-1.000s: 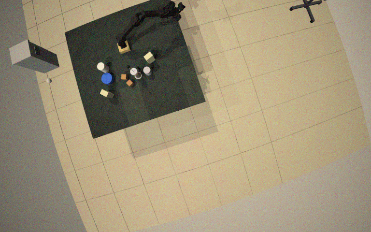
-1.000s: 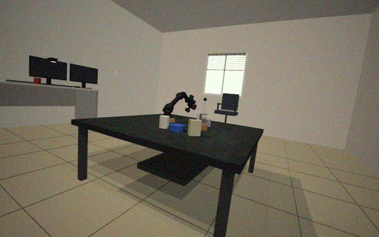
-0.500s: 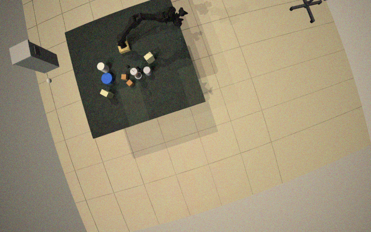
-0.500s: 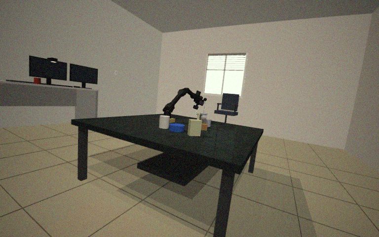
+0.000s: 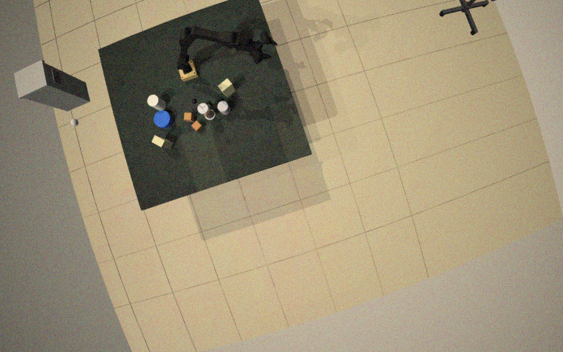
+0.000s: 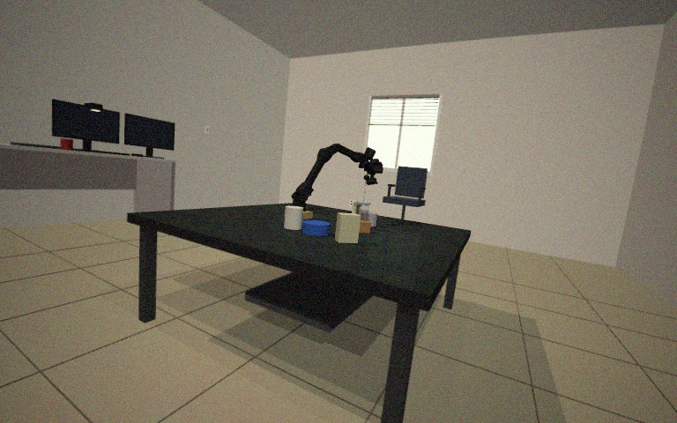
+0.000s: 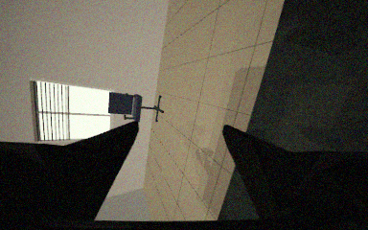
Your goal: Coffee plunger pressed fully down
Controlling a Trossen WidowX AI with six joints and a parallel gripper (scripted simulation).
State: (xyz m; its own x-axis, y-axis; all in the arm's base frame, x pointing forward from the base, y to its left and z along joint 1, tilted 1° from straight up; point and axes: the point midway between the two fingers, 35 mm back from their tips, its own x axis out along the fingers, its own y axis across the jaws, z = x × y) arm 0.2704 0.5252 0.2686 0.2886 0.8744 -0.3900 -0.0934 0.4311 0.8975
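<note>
Contents of the coffee press (image 5: 206, 111) cannot be made out at this resolution: from the top view it reads as a pale round lid with a small glass-walled body beside it; in the exterior view it shows as a clear vessel (image 6: 362, 209) with a thin plunger rod rising from it. It stands upright on the dark table (image 5: 257, 136), inside a cluster of objects: a white cylinder (image 5: 155, 101), a blue cylinder (image 5: 161, 119), two orange cubes (image 5: 192, 121), a pale grey cylinder (image 5: 223, 107) just beside the press, and two cream blocks (image 5: 226, 86).

The press stands well apart from the gripper (image 5: 265, 45), which sits near the far table edge at the end of the extended arm (image 5: 215, 38). In the exterior view the gripper (image 6: 371, 174) hangs above the table, higher than the plunger rod.

The gripper's jaws are spread close to their widest and hold nothing. In the wrist view both fingers appear as dark wedges with only floor tiles, wall, a window (image 7: 67, 110) and an office chair (image 7: 126, 104) showing between them.
</note>
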